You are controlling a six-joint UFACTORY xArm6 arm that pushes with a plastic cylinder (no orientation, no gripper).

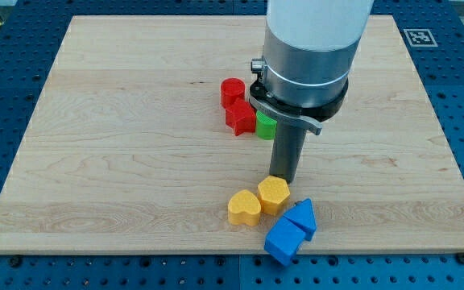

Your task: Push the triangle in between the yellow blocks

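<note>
Two yellow blocks lie side by side near the view's bottom centre: a heart-shaped one [244, 207] on the left and a hexagon-like one [273, 194] touching it on the right. A blue triangle block [303, 216] lies just right of and below them, touching a larger blue block [283, 239] underneath it. My tip [283, 176] stands right above the yellow hexagon block, at its upper edge, up and left of the blue triangle.
A red cylinder [232, 91] and a red star-like block [240, 118] sit near the board's centre, with a green block [265, 126] beside them, partly hidden by the arm. The wooden board [103, 153] lies on a blue perforated table.
</note>
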